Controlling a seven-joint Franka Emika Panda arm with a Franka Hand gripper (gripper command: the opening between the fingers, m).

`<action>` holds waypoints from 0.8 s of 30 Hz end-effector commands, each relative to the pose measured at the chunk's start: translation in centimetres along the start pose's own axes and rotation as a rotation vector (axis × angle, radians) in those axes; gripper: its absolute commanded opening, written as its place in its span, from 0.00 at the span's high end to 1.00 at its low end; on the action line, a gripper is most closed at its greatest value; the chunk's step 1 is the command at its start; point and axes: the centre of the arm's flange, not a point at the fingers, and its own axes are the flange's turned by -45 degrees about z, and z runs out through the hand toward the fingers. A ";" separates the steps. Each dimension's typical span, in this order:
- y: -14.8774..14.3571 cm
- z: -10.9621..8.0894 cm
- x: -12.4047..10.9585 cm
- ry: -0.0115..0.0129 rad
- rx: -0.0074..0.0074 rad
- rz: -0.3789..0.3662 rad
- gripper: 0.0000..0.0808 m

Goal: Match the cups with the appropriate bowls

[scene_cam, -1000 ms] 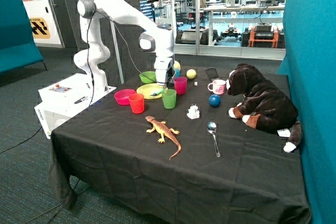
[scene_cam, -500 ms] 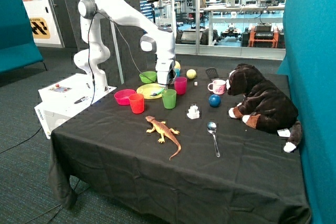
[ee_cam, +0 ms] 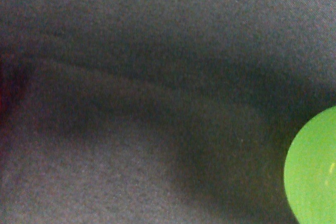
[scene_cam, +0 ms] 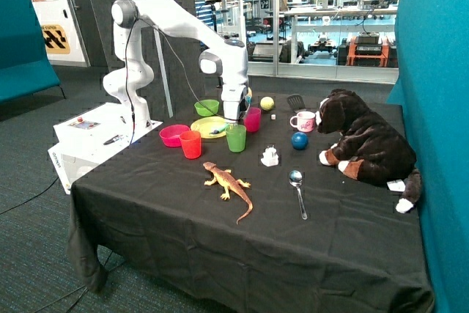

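Note:
A light green cup (scene_cam: 236,138) stands on the black cloth in front of a magenta-pink cup (scene_cam: 252,119). The magenta-pink bowl (scene_cam: 174,135) lies by the table's edge nearest the robot base, with a red cup (scene_cam: 190,144) beside it. The lime green bowl (scene_cam: 207,107) lies behind the yellow-green plate (scene_cam: 211,127). My gripper (scene_cam: 237,116) hangs low between the plate and the magenta-pink cup, just above and behind the green cup. The wrist view shows black cloth and the edge of a round green thing (ee_cam: 315,171); I cannot tell which one it is.
A white mug with pink marks (scene_cam: 303,120), a blue ball (scene_cam: 299,140), a yellow ball (scene_cam: 267,102), a small white object (scene_cam: 270,155), a spoon (scene_cam: 297,188), a toy lizard (scene_cam: 229,182) and a brown plush dog (scene_cam: 363,144) lie on the table.
The arm has shifted the gripper a little towards the magenta-pink cup. The cups and bowls have not moved.

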 end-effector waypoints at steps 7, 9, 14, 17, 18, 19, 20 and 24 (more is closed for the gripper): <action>0.8 1.1 -0.2 0.0002 -0.0008 0.019 0.57; 0.8 1.2 -0.3 0.0002 -0.0008 0.019 0.58; 0.6 1.4 -0.3 0.0002 -0.0008 0.021 0.61; 0.4 1.6 -0.4 0.0002 -0.0008 0.020 0.68; 0.4 1.7 -0.4 0.0002 -0.0008 0.020 0.70; 0.3 1.7 -0.4 0.0002 -0.0008 0.021 0.70; 0.3 1.8 -0.4 0.0002 -0.0008 0.021 0.70; 0.2 2.0 -0.5 0.0002 -0.0008 0.020 0.70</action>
